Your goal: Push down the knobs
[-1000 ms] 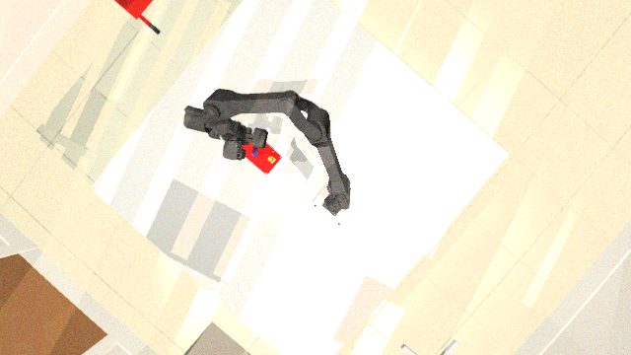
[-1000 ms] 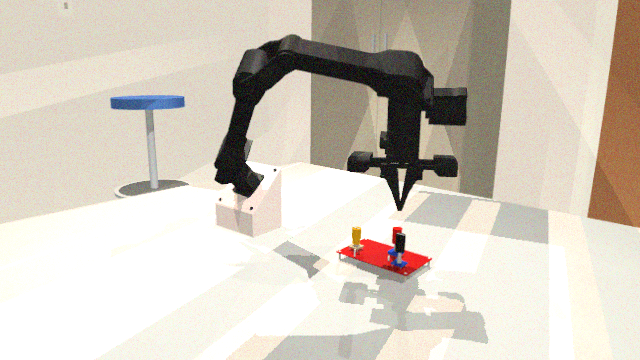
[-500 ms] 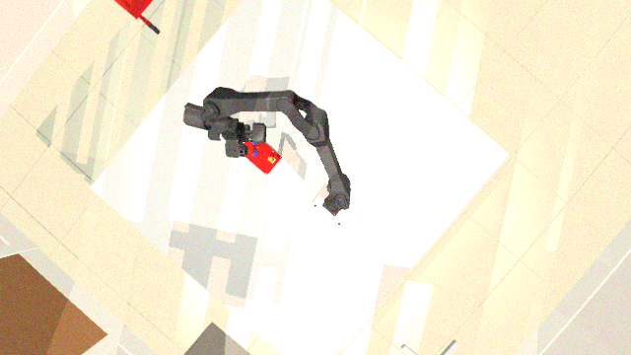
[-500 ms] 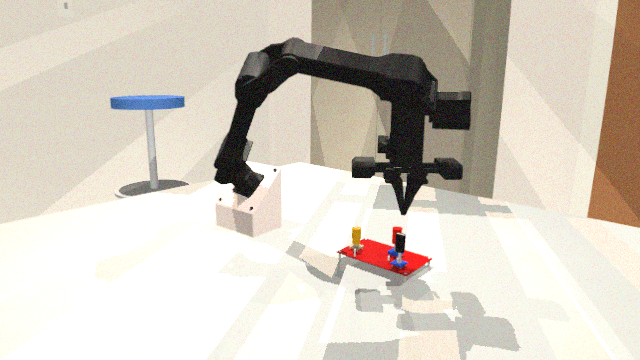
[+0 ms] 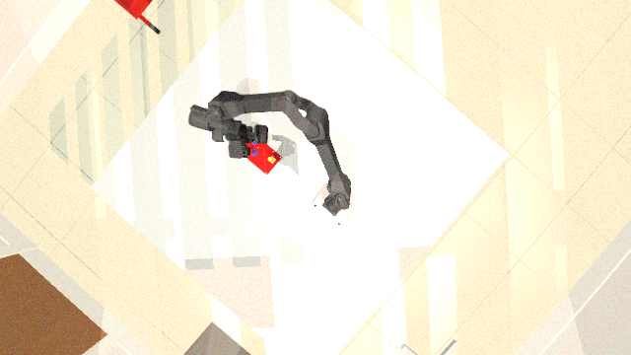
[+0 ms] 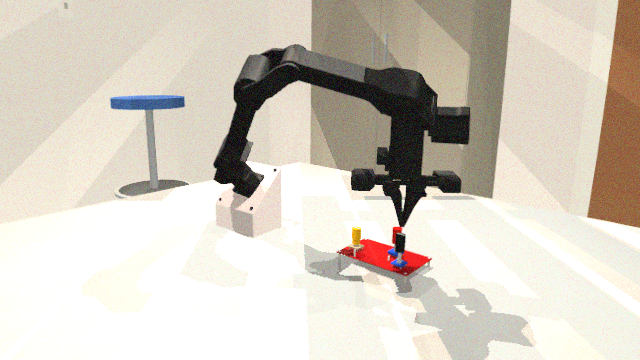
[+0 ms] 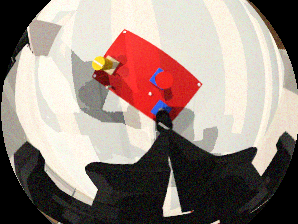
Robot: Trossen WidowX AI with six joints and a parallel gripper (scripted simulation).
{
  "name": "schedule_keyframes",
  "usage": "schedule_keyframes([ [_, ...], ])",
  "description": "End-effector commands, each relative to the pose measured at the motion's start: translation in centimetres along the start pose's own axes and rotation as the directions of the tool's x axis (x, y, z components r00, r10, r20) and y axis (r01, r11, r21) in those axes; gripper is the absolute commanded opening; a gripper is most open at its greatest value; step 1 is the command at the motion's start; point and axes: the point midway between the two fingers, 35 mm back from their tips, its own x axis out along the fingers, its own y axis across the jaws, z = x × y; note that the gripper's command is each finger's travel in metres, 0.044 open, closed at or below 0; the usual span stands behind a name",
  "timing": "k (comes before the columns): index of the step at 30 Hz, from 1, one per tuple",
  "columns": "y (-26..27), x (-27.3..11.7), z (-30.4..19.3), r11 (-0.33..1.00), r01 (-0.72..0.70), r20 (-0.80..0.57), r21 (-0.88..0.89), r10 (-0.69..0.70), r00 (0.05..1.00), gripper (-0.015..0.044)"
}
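Observation:
The red circuit board [image 5: 266, 168] [image 6: 375, 255] [image 7: 132, 55] stands on short legs. A black knob [image 6: 400, 243] [image 7: 162, 117] stands high on its blue potentiometer [image 6: 399, 263] [image 7: 160, 107], with pale shaft showing below it. A red knob [image 6: 396, 233] [image 7: 164, 80] stands behind it over another blue potentiometer [image 6: 392, 252] [image 7: 154, 79]; its lower end is partly hidden. A yellow knob [image 6: 356, 236] [image 7: 98, 63] stands close to its beige base at the board's other end. My gripper [image 6: 402, 225] [image 7: 166, 133] is shut and empty, its tips just above the black knob; contact cannot be told.
The arm's pale base block [image 6: 240, 215] stands on the white table [image 5: 394, 163], away from the board. The arm arches above the table from that base. A blue round stool [image 6: 147, 102] stands beyond the table.

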Motion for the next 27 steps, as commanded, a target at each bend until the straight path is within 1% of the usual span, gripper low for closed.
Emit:
schedule_keyframes([
  [1, 0.02, 0.67, -0.04, 1.000, -0.001, -0.006, -0.007, 0.001, 1.000, 0.0000],
  [27, 0.04, 1.42, -0.05, 1.000, -0.001, -0.007, -0.007, 0.001, 1.000, 0.0000],
])
